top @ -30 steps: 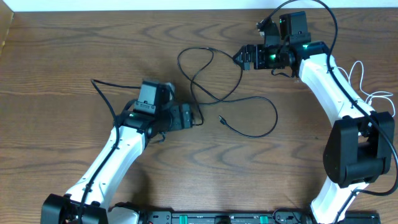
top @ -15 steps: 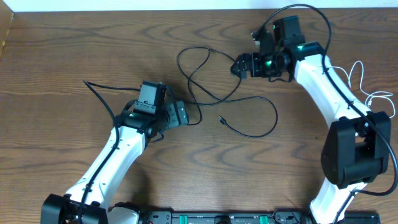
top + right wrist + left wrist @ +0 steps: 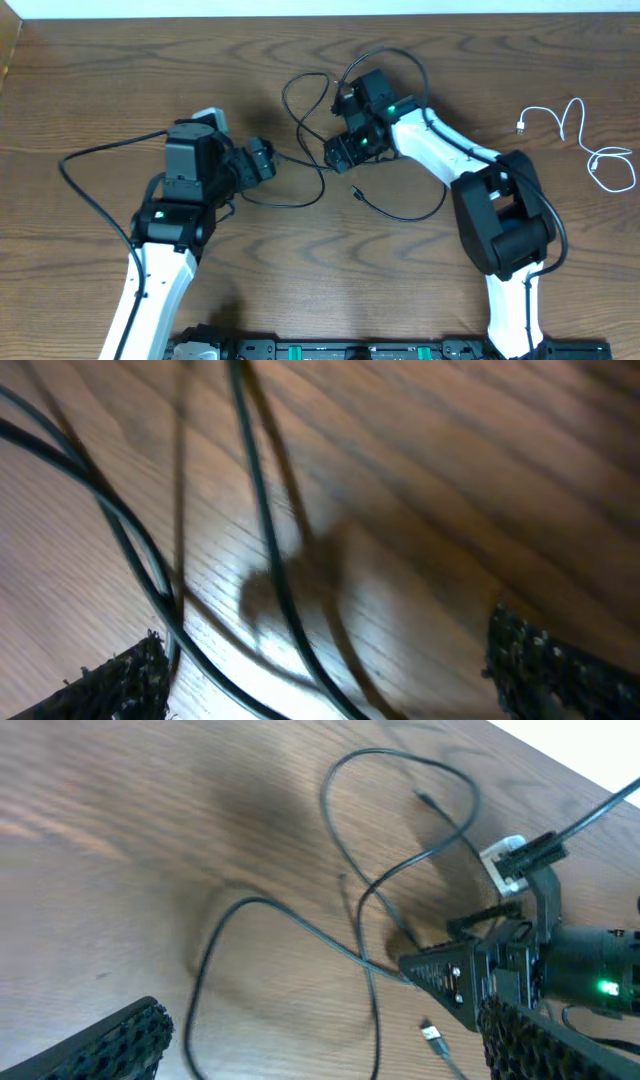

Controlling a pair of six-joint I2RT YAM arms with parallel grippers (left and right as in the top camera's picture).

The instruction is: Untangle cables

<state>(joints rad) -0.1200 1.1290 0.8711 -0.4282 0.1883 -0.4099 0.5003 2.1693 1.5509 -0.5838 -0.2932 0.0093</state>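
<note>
Looking from overhead, the black cable [image 3: 402,216] loops on the bench [image 3: 100,80] between the left end effector [image 3: 262,160] and right end effector [image 3: 338,155]; the white cable [image 3: 586,140] lies well apart, far right. Left wrist: jaws spread wide and empty, black loops ahead. Right wrist: jaws wide, empty, black strands crossing between the fingers [image 3: 110,685].

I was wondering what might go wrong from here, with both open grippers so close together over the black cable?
1. The right gripper hangs open over several strands of the black cable; closing could pinch two and tighten the tangle.
2. The left gripper sits near it, so the two might collide.
3. The right arm's thick cable arcs close above the loops and could snag.
</note>
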